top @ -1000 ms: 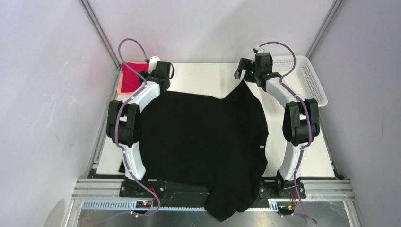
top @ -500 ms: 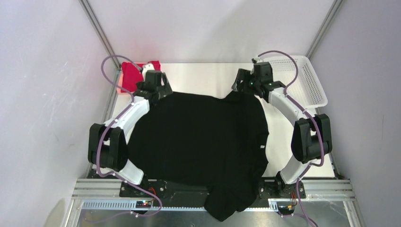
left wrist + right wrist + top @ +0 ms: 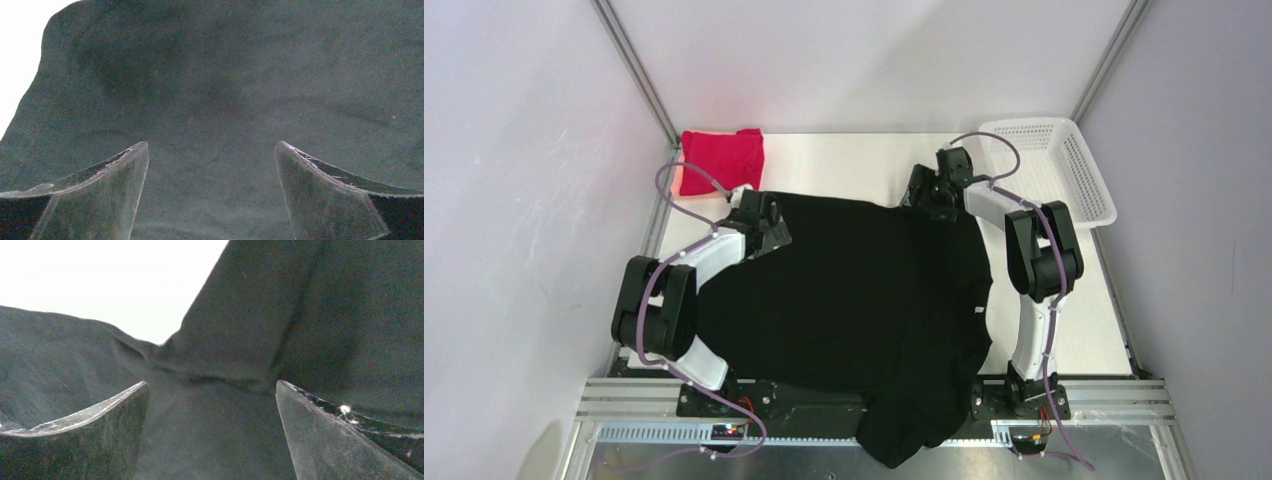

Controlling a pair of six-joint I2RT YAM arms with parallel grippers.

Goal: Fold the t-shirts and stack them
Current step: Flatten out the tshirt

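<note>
The large black t-shirt (image 3: 864, 290) lies spread over the table, its lower part hanging over the near edge. The red t-shirt (image 3: 720, 158) lies folded at the far left corner. My left gripper (image 3: 769, 225) is open, low over the black shirt's far left edge; its wrist view shows black cloth (image 3: 215, 100) between the spread fingers (image 3: 100, 190). My right gripper (image 3: 921, 195) is open, low over the shirt's far right peak; its wrist view shows a cloth fold (image 3: 225, 355) ahead of the fingers (image 3: 330, 435).
A white mesh basket (image 3: 1079, 170) stands at the far right corner. Bare white table (image 3: 844, 165) shows between the red shirt and the basket. Aluminium frame rails run along the near edge (image 3: 1124, 400).
Both arms have dropped and pulled in toward the black shirt's far edge. The left gripper has moved away from the red shirt, which now shows in full. The shirt's far right peak is now mostly hidden under the right gripper.
</note>
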